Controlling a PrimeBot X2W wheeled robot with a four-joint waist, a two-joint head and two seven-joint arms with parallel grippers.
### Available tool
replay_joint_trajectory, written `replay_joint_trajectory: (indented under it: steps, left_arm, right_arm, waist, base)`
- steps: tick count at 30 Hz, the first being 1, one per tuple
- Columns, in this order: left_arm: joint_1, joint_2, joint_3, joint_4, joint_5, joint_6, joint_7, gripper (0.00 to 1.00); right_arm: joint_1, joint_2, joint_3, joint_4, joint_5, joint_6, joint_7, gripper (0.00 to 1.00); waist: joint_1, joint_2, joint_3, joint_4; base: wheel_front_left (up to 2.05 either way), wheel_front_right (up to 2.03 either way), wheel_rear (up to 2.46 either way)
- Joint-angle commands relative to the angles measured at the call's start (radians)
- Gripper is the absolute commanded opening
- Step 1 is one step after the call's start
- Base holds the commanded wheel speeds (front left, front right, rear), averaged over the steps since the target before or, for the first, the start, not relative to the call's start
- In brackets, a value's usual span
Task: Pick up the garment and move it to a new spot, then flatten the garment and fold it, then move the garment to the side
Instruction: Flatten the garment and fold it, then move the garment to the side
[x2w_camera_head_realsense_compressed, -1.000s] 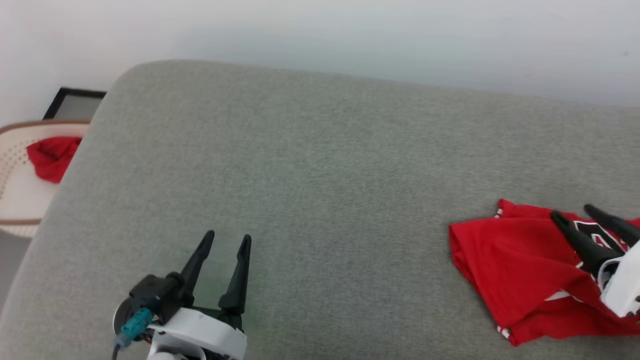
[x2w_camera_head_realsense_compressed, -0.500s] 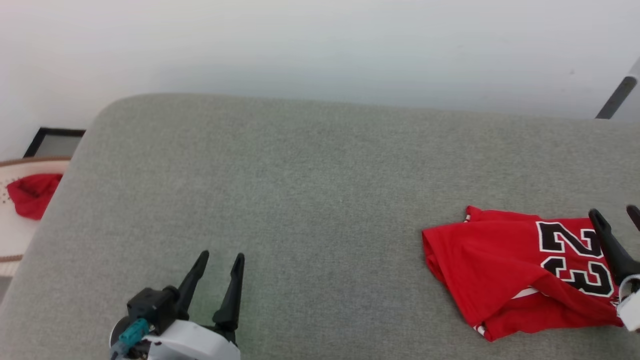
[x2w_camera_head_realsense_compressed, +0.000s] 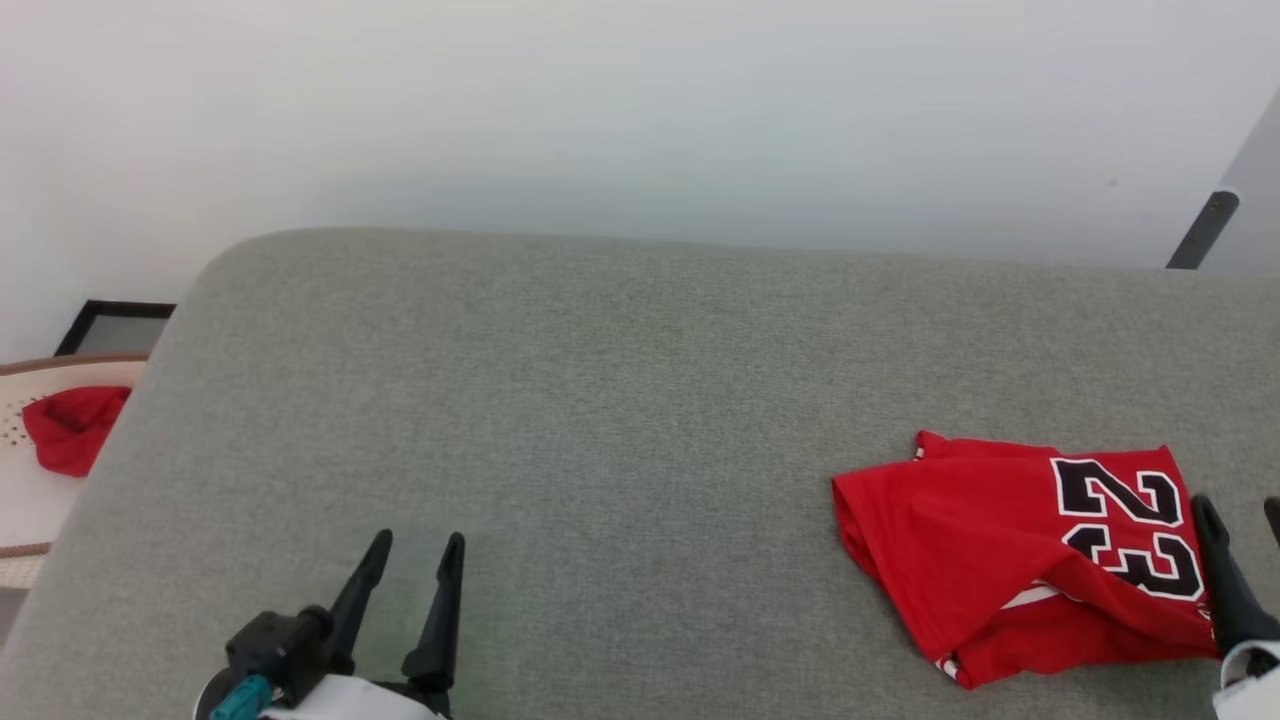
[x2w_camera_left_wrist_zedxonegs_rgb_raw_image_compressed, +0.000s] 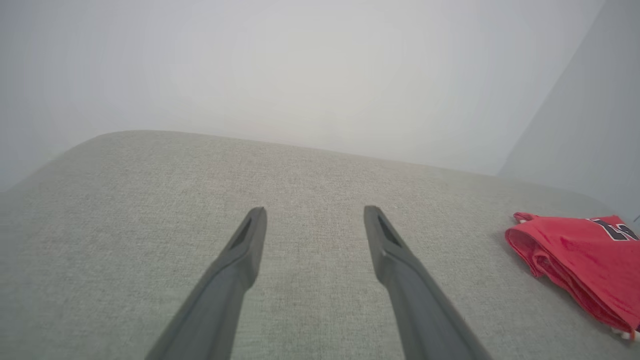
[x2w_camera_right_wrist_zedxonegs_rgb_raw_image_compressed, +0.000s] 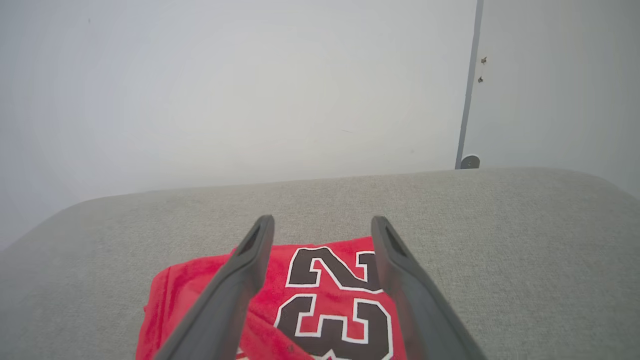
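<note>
The garment (x2w_camera_head_realsense_compressed: 1000, 550), a red jersey with a black-and-white 23, lies folded on the right part of the grey cushion. It also lies at the right edge of the left wrist view (x2w_camera_left_wrist_zedxonegs_rgb_raw_image_compressed: 580, 255). My right gripper (x2w_camera_head_realsense_compressed: 1238, 505) stands open at the garment's right edge with nothing held. In the right wrist view the number on the garment (x2w_camera_right_wrist_zedxonegs_rgb_raw_image_compressed: 325, 300) sits between the spread fingers of that gripper (x2w_camera_right_wrist_zedxonegs_rgb_raw_image_compressed: 322, 222). My left gripper (x2w_camera_head_realsense_compressed: 418, 545) is open over bare cushion at the lower left, far from the garment; its wrist view shows its fingers (x2w_camera_left_wrist_zedxonegs_rgb_raw_image_compressed: 315, 212) apart and empty.
The wide grey cushion (x2w_camera_head_realsense_compressed: 600, 400) stretches across the view, with a white wall behind it. Past its left edge stands a pale basket (x2w_camera_head_realsense_compressed: 20, 500) holding a small plain red cloth (x2w_camera_head_realsense_compressed: 70, 430), with a black frame (x2w_camera_head_realsense_compressed: 115, 325) behind. A dark pole (x2w_camera_head_realsense_compressed: 1200, 230) leans at the far right.
The head camera has shifted. My right gripper has drawn back off the garment toward the lower right, uncovering the 23. The left gripper stays open and sits lower in the picture.
</note>
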Motion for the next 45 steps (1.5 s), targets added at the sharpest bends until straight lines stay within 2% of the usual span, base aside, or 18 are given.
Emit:
replay_joint_trajectory:
  steps: [1, 12, 18, 36, 41, 45]
  left_arm:
    - [0.022, 0.0, 0.011, -0.017, 0.011, -0.001, 0.0, 1.0]
    - [0.118, -0.001, 0.05, -0.12, 0.045, 0.007, 0.0, 1.0]
    - [0.171, -0.009, 0.064, -0.176, 0.071, 0.022, 0.0, 1.0]
    - [0.15, -0.009, 0.048, -0.17, 0.077, 0.018, 0.0, 1.0]
    - [0.145, -0.017, 0.05, -0.172, 0.07, 0.022, 0.0, 1.0]
    - [0.14, -0.028, 0.053, -0.176, 0.066, 0.026, 0.0, 1.0]
  right_arm:
    - [0.027, 0.017, -0.019, -0.012, -0.008, -0.001, -0.011, 1.0]
    - [0.12, 0.07, -0.118, -0.116, -0.104, -0.001, 0.002, 1.0]
    - [0.16, 0.096, -0.165, -0.164, -0.117, -0.001, 0.02, 1.0]
    - [0.16, 0.121, -0.175, -0.165, -0.112, -0.001, 0.034, 1.0]
    - [0.142, 0.097, -0.148, -0.155, -0.112, -0.001, 0.085, 1.0]
    - [0.087, 0.042, -0.12, -0.144, -0.094, -0.001, 0.214, 1.0]
  waist:
    - [0.0, 0.0, -0.005, 0.009]
    - [0.0, 0.0, -0.004, 0.016]
    - [0.0, 0.0, 0.002, 0.018]
    - [0.0, 0.0, 0.0, 0.025]
    - [0.0, 0.0, 0.007, 0.023]
    - [0.0, 0.0, 0.02, 0.015]
  base:
    - [0.0, 0.0, 0.0]
    - [0.0, 0.0, 0.0]
    - [0.0, 0.0, 0.0]
    - [0.0, 0.0, 0.0]
    - [0.0, 0.0, 0.0]
    - [0.0, 0.0, 0.0]
